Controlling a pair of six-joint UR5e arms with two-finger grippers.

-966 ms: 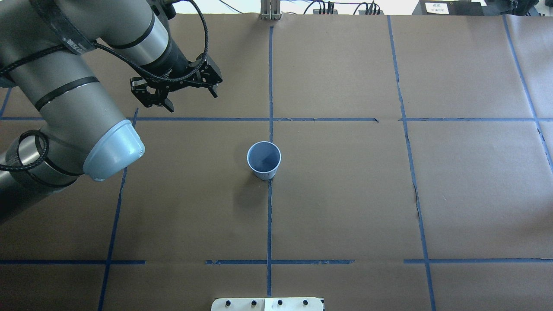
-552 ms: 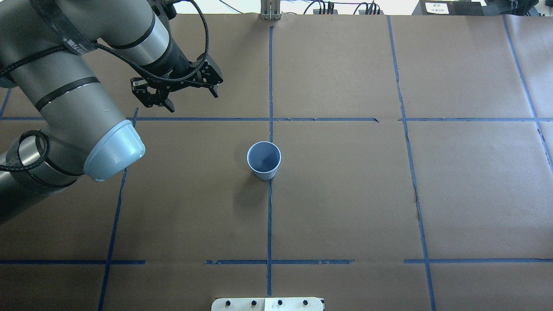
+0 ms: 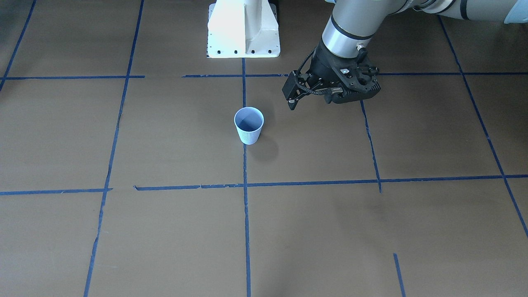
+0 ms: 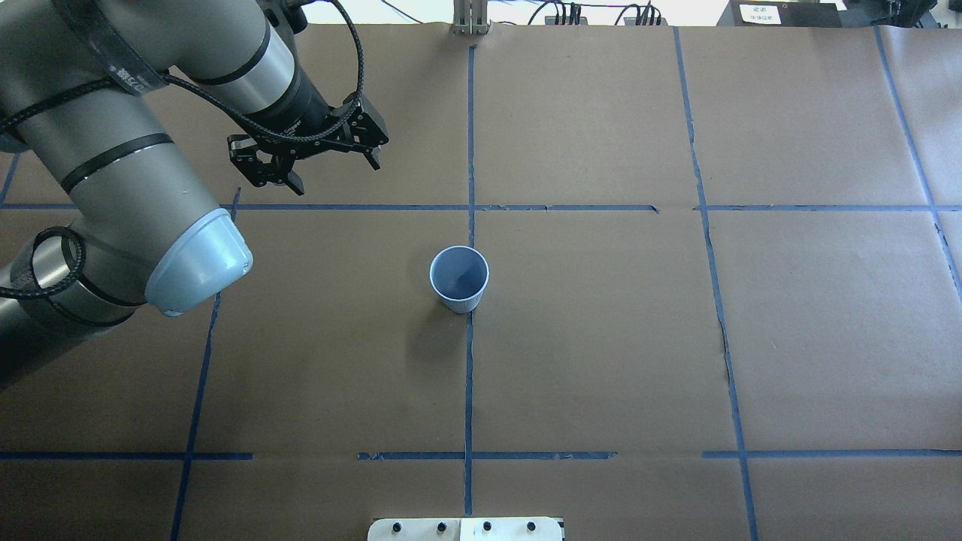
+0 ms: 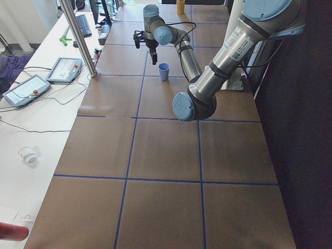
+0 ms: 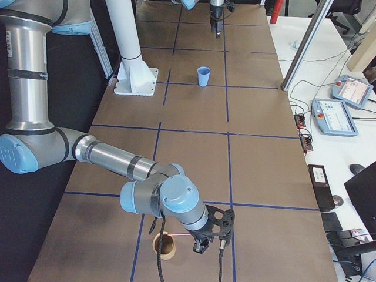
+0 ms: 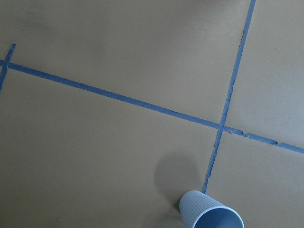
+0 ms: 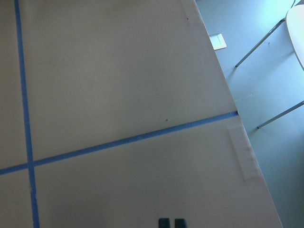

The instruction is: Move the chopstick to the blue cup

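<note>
The ribbed blue paper cup [image 4: 458,279] was set upright on the brown paper-covered table [image 4: 601,338], near its middle, on a blue tape line. The left gripper [image 4: 335,176] was held above the table, apart from that cup, its jaws spread wide and empty. The right gripper [image 6: 202,242] was placed at the table's right end, its fingertips [image 8: 164,222] brought almost together. The thin reddish chopstick [image 6: 183,234] was stretched from over a tan round cup [image 6: 164,247] to those fingers and appeared to be gripped.

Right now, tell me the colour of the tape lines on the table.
The tape is blue, on brown paper. It shows best in the overhead view.
</note>
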